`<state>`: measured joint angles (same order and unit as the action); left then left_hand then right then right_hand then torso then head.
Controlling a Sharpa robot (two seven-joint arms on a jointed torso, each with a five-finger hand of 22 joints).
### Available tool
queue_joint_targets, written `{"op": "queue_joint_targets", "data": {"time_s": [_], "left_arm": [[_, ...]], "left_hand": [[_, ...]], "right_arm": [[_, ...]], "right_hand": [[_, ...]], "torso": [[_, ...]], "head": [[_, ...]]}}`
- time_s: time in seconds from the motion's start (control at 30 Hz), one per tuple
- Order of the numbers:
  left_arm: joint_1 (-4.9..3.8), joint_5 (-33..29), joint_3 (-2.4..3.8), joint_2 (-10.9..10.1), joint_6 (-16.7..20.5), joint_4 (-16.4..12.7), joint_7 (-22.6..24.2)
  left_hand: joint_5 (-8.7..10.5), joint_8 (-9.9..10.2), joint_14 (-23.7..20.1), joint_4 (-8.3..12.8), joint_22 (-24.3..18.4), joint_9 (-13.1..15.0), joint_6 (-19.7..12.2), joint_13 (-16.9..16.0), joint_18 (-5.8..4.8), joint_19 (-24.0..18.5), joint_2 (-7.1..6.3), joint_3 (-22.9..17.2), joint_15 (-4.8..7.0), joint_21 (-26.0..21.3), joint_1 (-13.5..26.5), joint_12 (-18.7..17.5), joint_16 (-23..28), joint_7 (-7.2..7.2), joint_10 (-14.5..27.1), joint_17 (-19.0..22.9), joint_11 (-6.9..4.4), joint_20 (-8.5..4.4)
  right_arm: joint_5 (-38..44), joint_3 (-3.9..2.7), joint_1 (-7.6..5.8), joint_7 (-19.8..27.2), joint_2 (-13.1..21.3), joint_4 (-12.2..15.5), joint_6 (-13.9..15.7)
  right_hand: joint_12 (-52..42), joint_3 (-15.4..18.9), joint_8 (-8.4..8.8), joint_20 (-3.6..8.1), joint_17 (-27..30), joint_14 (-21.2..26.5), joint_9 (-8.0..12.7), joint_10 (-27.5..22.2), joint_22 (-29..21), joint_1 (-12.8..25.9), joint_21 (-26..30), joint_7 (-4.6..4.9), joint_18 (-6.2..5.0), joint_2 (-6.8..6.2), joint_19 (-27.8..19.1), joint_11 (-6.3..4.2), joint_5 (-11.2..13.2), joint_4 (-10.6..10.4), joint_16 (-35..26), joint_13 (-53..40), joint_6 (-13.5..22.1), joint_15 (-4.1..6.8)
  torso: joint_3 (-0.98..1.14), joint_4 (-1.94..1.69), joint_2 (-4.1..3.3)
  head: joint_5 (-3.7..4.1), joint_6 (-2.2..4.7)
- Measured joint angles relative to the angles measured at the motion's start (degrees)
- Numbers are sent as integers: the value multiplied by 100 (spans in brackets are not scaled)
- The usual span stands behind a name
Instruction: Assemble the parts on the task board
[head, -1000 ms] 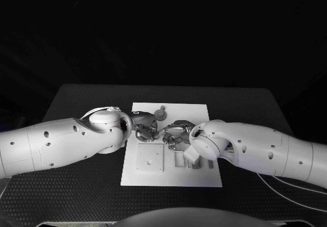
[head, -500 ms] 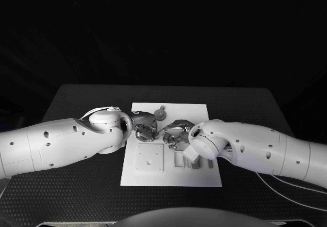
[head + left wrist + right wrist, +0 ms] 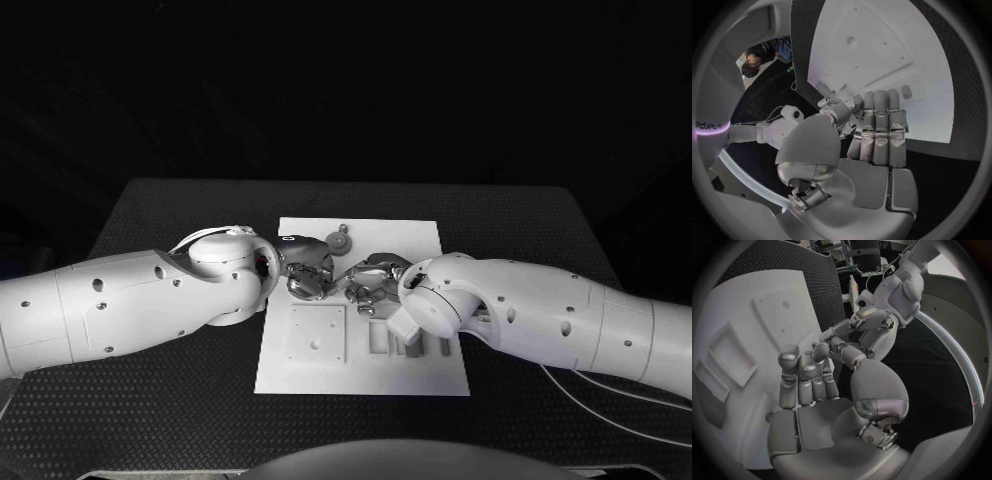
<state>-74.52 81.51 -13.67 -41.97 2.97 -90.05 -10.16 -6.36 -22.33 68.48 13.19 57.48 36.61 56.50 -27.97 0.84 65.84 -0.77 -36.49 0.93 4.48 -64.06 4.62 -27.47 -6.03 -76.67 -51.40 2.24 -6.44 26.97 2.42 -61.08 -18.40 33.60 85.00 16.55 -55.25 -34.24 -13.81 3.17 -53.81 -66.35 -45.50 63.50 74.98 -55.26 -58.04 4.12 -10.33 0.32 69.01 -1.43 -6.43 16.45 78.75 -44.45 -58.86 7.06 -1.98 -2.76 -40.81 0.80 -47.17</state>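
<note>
The white task board lies in the middle of the black table. My left hand and right hand meet low over its middle, fingertips close together. In the left wrist view the left hand has straight fingers side by side over a bare palm, and the right hand reaches toward them. In the right wrist view the right hand has curled fingers and a bare palm, and the left hand is at its fingertips. A round part rests near the board's far edge. A small part lies on the board.
A square raised plate sits on the board's near left, with narrow slots beside it under my right forearm. Both white forearms cover the table's sides. Bare black table lies beyond the board.
My right arm has edged slightly toward the left hand. The hands and the parts stay where they were.
</note>
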Motion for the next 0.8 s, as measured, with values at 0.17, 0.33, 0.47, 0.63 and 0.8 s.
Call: {"op": "queue_joint_targets", "data": {"time_s": [0.17, 0.33, 0.47, 0.63, 0.8], "left_arm": [[-2, 2, 2, 0, 4, 2, 0], [-3, 3, 4, -4, 7, 4, -5], [-2, 2, 3, -9, 7, -2, -6], [-3, -27, 4, -12, 44, -5, -7], [1, -114, 0, -19, 156, -2, -11]], "left_hand": [[0, 10, 0, 3, 0, 8, -1, 0, 0, 0, 0, 2, 0, 0, 0, 0, 0, -1, 0, 0, 0, 0], [0, 11, 0, 3, 0, 9, -2, 1, 0, 0, 0, 3, 0, 0, 0, 0, 0, -2, 0, 0, 0, 0], [0, 21, 0, 3, 0, 8, 10, 1, 0, 0, 0, 3, 0, 0, 0, 1, 0, 10, 0, 0, 0, 0], [0, 21, 0, -14, -10, 22, 2, 1, 0, 0, -7, -14, 0, -27, 7, -30, 29, 1, 3, 11, 3, 0], [-1, 244, -23, -16, -18, -26, -273, 2, 0, -21, -145, 14, -23, -27, 126, -64, 63, -163, 32, 18, 32, 21]], "right_arm": [[-15, 3, 2, 47, -5, -21, 9], [-45, 5, 4, 120, 2, -37, 3], [-60, 4, 4, 181, 14, -41, -15], [-68, 4, 4, 234, 27, -44, -52], [-71, 1, 1, 300, 36, -44, -88]], "right_hand": [[0, 8, 1, -20, 0, -36, -6, 51, 0, -60, -29, -18, -28, 60, 20, -11, 1, 7, 0, 5, -41, 14], [0, 0, 2, -21, 0, -46, -8, 72, 0, -118, -29, -28, -32, 120, 20, -30, 6, 17, 0, 12, -71, 6], [0, -8, 13, -21, -1, -53, -2, 91, 0, -96, -29, -23, -37, 157, 20, -11, 6, 25, 0, 16, -76, -2], [0, -8, -6, -21, -1, -60, 9, 91, 0, -102, -55, -32, -41, 184, 20, -11, 23, 25, 0, 17, -85, 1], [0, -38, -6, -21, -1, -74, 8, 112, 0, -116, -55, -45, -44, 197, 20, -31, 0, 26, 0, 17, -98, 9]], "torso": [[0, 1, 0], [2, 1, -1], [4, 2, -1], [5, 2, -1], [5, 1, -1]], "head": [[-3, 1], [1, 2], [3, 5], [9, 9], [9, 12]]}}
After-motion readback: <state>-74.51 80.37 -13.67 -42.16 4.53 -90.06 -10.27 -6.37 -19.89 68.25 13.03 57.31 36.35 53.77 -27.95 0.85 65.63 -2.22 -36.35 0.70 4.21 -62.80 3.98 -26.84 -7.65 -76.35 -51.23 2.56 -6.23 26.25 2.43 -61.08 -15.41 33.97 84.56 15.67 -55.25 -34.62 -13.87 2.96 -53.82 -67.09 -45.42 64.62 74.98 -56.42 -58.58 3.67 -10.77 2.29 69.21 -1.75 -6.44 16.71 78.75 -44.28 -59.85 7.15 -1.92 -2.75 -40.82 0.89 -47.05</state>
